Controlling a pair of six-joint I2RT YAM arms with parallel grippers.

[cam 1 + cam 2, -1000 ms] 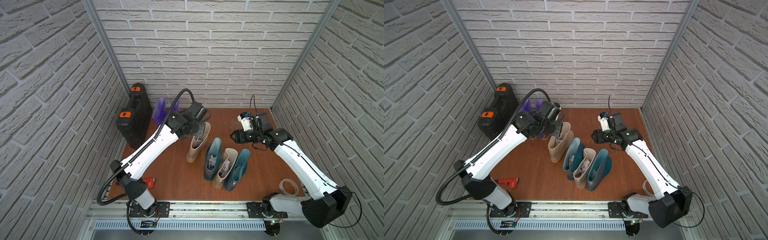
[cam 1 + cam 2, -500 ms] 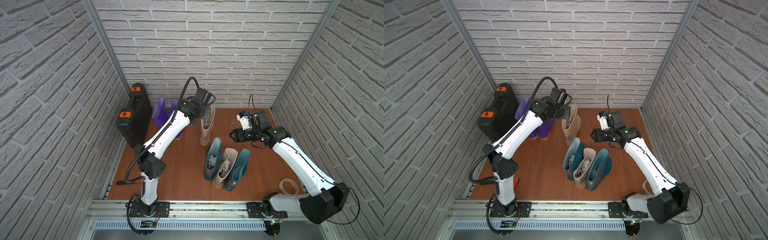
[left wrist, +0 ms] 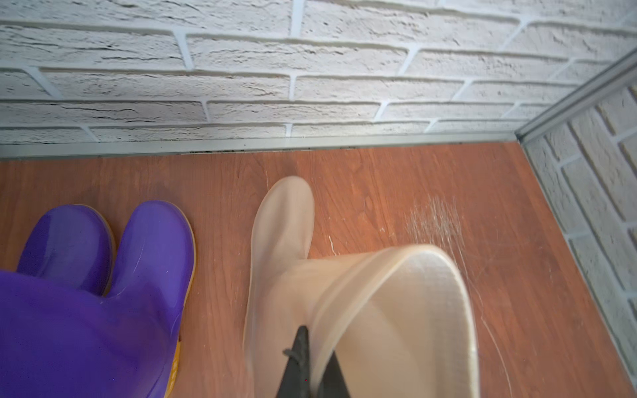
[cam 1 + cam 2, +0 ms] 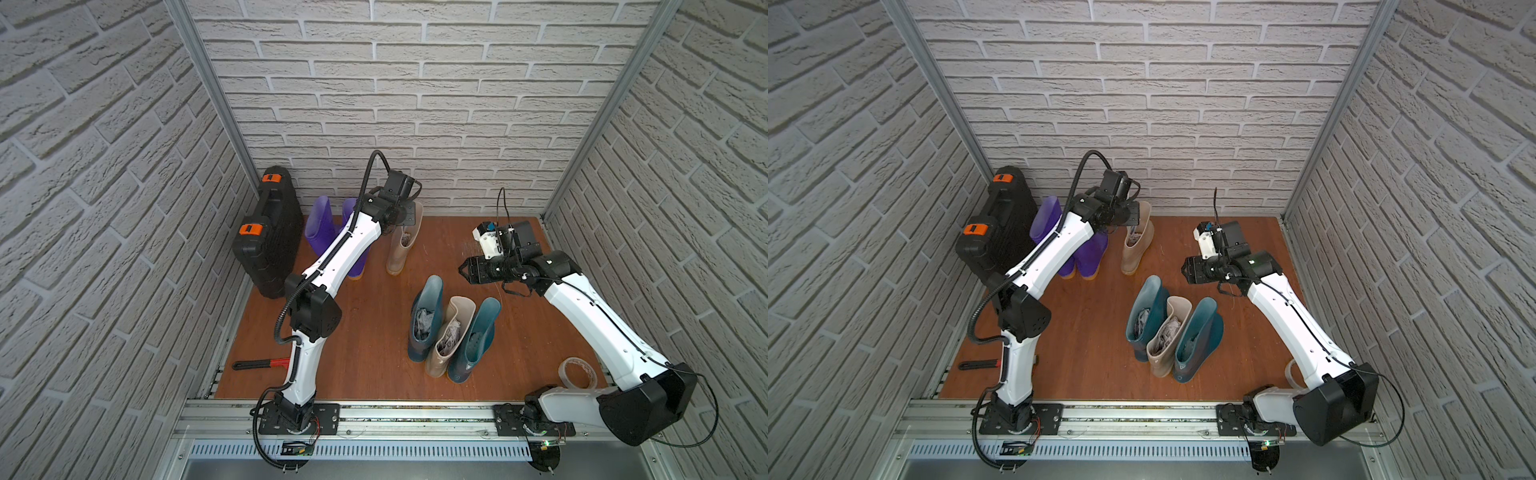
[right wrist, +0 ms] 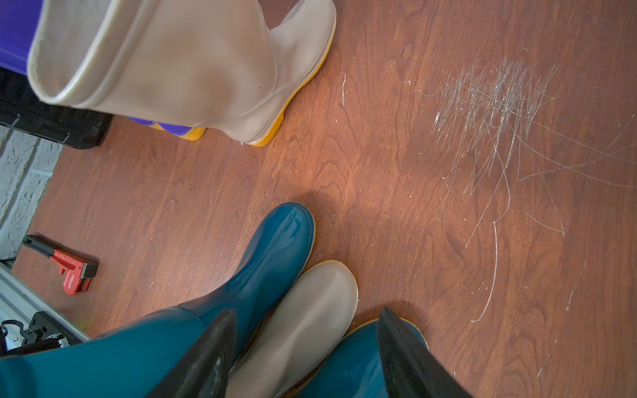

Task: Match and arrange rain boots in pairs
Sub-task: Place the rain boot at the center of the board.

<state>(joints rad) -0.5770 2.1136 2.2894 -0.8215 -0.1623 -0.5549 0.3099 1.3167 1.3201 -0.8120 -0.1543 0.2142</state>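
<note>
Far left: black case (image 4: 270,232) with two orange latches is stood on edge against the side wall. No lettering is legible on it.

Front left of the surface (image 4: 365,374): a red-and-black pipe wrench (image 5: 72,275) is laid flat. White print is seen on its red body in the right wrist view, too small to be read.

Purple boots (image 4: 320,224) are stood together beside the case, toes toward the back wall. Their shafts are partly covered by the left arm in both top views.

Left end effector (image 3: 315,358) is clamped on the top rim of the held beige boot (image 4: 401,245), one finger inside the shaft and one outside. This boot is placed just right of the purple pair. It is upright, with its sole down on the surface.

Centre: first teal boot (image 4: 424,320), second beige boot (image 4: 451,336) and second teal boot (image 4: 478,336) are packed side by side, touching. Crumpled paper is seen inside the shafts. A small round mark on the second teal boot's toe cannot be read.

Right end effector (image 5: 305,330) is held above this trio with jaws spread, and nothing is gripped.

Front right: a tape roll (image 4: 577,372) is partly hidden behind the right arm.
</note>
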